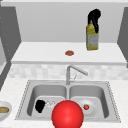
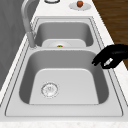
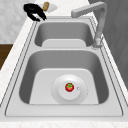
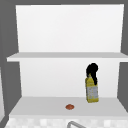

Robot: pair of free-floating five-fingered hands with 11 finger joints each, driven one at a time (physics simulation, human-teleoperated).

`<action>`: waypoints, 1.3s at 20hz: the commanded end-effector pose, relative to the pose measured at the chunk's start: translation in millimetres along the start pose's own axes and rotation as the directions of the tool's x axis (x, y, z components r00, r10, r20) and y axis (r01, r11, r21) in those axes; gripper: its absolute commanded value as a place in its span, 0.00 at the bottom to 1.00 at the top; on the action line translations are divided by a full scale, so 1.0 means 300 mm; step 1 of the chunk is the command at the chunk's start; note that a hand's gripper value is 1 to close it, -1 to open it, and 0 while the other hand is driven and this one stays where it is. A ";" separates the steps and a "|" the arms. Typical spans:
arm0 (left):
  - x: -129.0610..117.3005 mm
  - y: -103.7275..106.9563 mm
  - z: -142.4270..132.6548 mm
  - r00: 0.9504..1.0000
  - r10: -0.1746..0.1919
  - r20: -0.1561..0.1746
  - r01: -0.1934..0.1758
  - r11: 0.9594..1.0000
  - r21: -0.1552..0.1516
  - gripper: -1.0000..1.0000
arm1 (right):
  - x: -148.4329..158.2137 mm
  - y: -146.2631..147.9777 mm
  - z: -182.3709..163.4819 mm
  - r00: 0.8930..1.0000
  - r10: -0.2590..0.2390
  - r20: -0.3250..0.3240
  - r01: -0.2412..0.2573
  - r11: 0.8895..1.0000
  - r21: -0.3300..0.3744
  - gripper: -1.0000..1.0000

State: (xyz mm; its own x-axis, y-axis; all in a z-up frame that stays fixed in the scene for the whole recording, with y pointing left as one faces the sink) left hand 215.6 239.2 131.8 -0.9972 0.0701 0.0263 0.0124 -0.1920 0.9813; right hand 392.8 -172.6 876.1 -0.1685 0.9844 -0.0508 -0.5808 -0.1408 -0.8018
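Front view: the right robot hand (image 1: 94,15) grips the top of a yellow bottle (image 1: 92,38), its digits wrapped round the neck; the bottle stands upright on the shelf (image 1: 37,53) below it. A small brown disc (image 1: 69,53) lies to its lower left. The left robot hand (image 1: 40,105) hovers above the edge of the sink's (image 1: 26,91) left basin, curled on nothing.

Left side view: that hand (image 2: 111,58) hovers at the basin's edge.

Upper view: right hand (image 4: 91,71) clamped atop bottle (image 4: 92,93).
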 end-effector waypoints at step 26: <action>0.000 0.000 0.000 1.000 0.000 0.000 0.000 1.000 0.000 0.50 | 0.073 -0.023 -0.386 0.996 -0.080 0.032 0.079 0.996 0.044 1.00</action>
State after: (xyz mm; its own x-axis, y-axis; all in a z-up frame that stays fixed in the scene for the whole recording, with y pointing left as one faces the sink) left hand 215.6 239.2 131.8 -0.9972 0.0701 0.0263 0.0124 -0.1920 0.9813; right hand 484.8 -142.3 816.2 -0.1651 0.9863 0.0073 -0.6118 -0.0966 -0.7851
